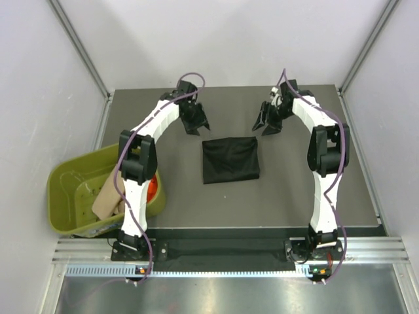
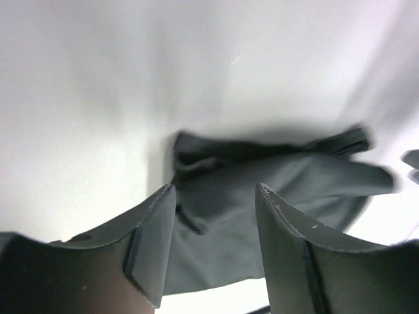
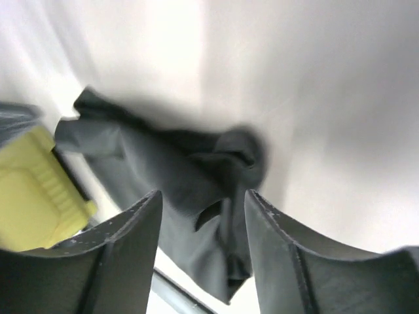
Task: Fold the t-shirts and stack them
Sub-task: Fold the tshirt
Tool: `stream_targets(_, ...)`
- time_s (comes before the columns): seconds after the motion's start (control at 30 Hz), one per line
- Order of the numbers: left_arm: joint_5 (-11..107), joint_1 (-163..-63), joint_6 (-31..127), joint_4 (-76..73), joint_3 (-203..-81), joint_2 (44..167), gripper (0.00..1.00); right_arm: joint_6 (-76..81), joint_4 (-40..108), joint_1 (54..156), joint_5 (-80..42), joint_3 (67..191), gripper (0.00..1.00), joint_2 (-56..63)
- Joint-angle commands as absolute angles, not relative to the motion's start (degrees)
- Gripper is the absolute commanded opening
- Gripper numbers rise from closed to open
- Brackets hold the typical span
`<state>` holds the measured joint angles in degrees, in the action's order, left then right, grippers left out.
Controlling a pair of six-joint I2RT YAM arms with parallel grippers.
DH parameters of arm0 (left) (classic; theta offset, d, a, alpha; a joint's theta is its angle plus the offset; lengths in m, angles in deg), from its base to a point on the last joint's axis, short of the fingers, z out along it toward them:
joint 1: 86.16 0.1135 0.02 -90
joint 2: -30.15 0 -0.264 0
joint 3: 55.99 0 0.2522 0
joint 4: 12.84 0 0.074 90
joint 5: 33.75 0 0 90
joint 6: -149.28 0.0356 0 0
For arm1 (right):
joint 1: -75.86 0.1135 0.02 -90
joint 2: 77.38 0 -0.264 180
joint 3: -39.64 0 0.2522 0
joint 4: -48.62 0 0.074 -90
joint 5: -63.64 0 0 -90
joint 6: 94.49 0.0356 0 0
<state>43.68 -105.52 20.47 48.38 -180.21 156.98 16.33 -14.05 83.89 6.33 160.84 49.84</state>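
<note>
Black t-shirt (image 1: 230, 159) is laid folded at centre of bench (image 1: 294, 196), likely as stack base. Left gripper (image 1: 195, 124) and right gripper (image 1: 269, 123) are held open, empty, near its far corners. Beige t-shirt (image 1: 108, 196) and orange-red t-shirt (image 1: 152, 186) are kept in tub (image 1: 65, 171), at near-left corner.

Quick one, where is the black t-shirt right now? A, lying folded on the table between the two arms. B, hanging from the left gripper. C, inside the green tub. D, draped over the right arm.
A: the black t-shirt lies as a folded rectangle on the table, while the left gripper and right gripper are both open beyond its far edge, holding nothing.
</note>
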Motion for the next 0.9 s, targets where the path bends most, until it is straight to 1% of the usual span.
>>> stream_targets(0.0,46.6,-105.5,21.9,49.3,-186.6,154.0,0.57,12.8,-17.3,83.2,-1.2,168.1,0.55,49.2)
stream_targets(0.07,46.4,-105.6,22.6,49.3,-185.0,150.6,0.58,9.9,-20.4,83.8,-4.8,168.0,0.58,47.1)
stream_targets(0.13,42.5,-105.8,22.6,47.1,-180.0,146.8,0.55,7.8,-20.9,85.3,-9.0,164.9,0.63,43.3)
stream_targets(0.17,40.2,-105.8,22.2,45.5,-177.9,145.6,0.48,7.4,-20.7,85.7,-9.3,163.7,0.64,42.0)
stream_targets(0.23,34.6,-106.5,21.2,39.1,-170.4,141.8,0.40,7.6,-19.4,87.3,-6.4,159.4,0.64,38.7)
stream_targets(0.27,33.0,-106.8,19.6,36.9,-165.7,140.9,0.31,8.1,-17.5,88.5,-4.7,157.9,0.63,37.6)
stream_targets(0.3,30.6,-107.3,18.7,34.9,-163.6,139.6,0.27,9.6,-15.9,89.1,-1.3,154.4,0.61,35.8)
stream_targets(0.33,30.1,-107.6,17.9,31.3,-161.9,139.2,0.24,10.6,-14.2,89.6,0.3,152.4,0.56,35.0)
stream_targets(0.37,29.6,-107.8,16.4,30.5,-159.5,139.2,0.16,11.8,-10.6,90.1,1.7,150.6,0.52,34.3)
stream_targets(0.4,28.8,-107.8,15.8,29.5,-158.6,139.6,0.13,14.4,-8.8,90.1,3.9,147.0,0.47,33.8)
stream_targets(0.43,28.9,-107.9,15.4,28.3,-158.0,139.8,0.11,15.5,-7.3,90.1,5.3,145.9,0.30,33.9)
stream_targets(0.47,29.2,-107.8,15.2,28.0,-157.5,140.3,0.09,16.2,-5.9,90.0,6.5,145.1,0.23,34.2)
stream_targets(0.5,29.4,-107.9,15.2,27.9,-157.5,141.1,0.06,17.8,-3.0,90.2,8.5,144.4,0.17,34.6)
stream_targets(0.53,30.2,-107.8,15.6,27.8,-157.8,141.8,0.05,18.3,-1.5,90.0,9.1,143.2,0.09,34.9)
stream_targets(0.63,31.6,-107.8,17.4,28.9,-159.9,144.6,0.03,18.6,0.5,89.8,10.0,143.7,0.04,37.7)
stream_targets(0.87,35.9,-107.2,20.8,29.2,-164.8,150.8,0.01,19.9,7.6,87.7,11.3,144.4,0.03,44.7)
